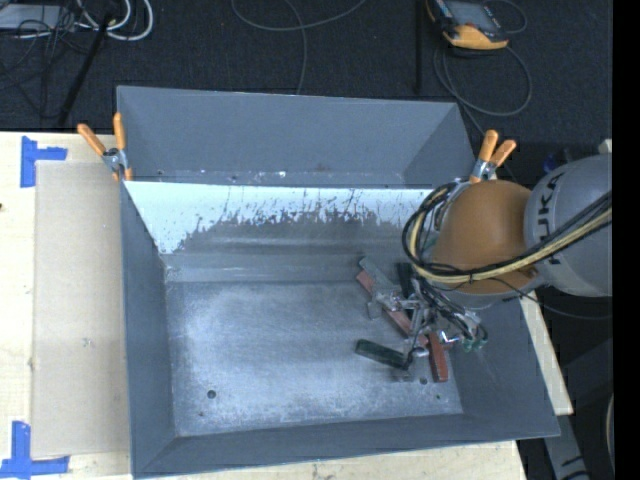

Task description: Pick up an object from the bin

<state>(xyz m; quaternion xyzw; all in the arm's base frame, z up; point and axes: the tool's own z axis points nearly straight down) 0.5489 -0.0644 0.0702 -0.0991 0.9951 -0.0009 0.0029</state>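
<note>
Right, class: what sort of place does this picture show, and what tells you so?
Most likely a robotics lab or test cell: a grey metal bin holding a few small loose things, a cabled robot arm reaching into it, and cables trailing over the dark floor behind.

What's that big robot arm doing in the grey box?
The robot arm's gripper hangs low over a small heap of things at the right side of the grey bin. Nearest to it lie a dark flat bar and a reddish-brown stick. I cannot tell whether it holds anything yet.
</note>
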